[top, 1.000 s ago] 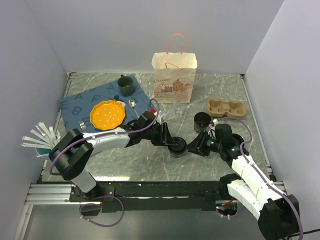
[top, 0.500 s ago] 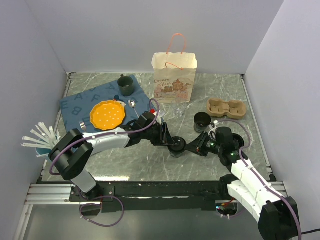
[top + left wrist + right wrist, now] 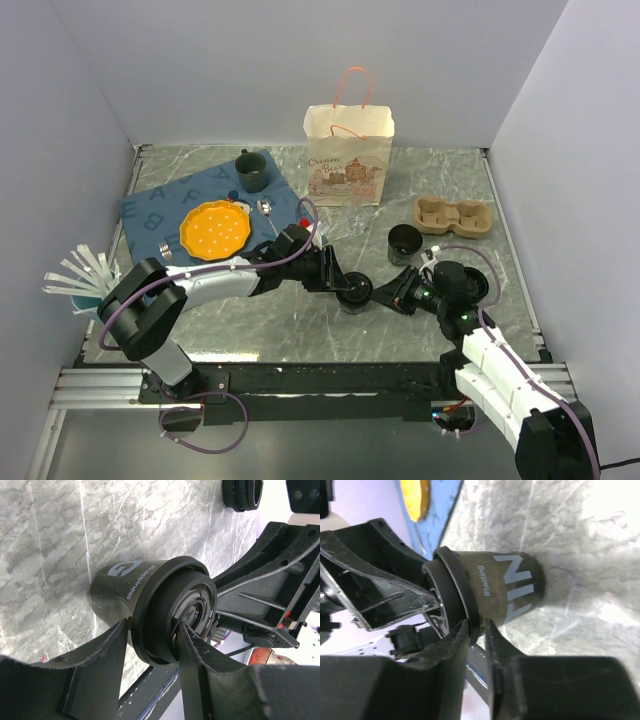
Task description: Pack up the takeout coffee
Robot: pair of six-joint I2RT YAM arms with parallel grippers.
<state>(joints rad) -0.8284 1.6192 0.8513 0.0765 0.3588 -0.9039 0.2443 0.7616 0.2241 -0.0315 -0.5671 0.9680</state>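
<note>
A dark takeout coffee cup point(image 3: 355, 293) with a black lid point(image 3: 165, 610) stands on the marble table between both arms. My left gripper point(image 3: 154, 630) is shut across the lidded top of this cup, one finger on the lid's outer rim and the other on its top face. My right gripper point(image 3: 476, 625) comes from the other side and pinches the lid's rim point(image 3: 457, 587) between nearly closed fingers. A second dark cup point(image 3: 404, 241) stands behind. The brown pulp tray point(image 3: 452, 215) lies at the right with both wells bare.
A paper bag point(image 3: 348, 155) with pink handles stands at the back. On the left lie a blue mat point(image 3: 150, 205), an orange plate point(image 3: 215, 228) and a dark green mug point(image 3: 251, 170). White stirrers point(image 3: 80, 275) fan out at the left edge.
My right arm has barely moved, and its fingers have closed on the lid's rim. The left gripper and the cup have stayed in place.
</note>
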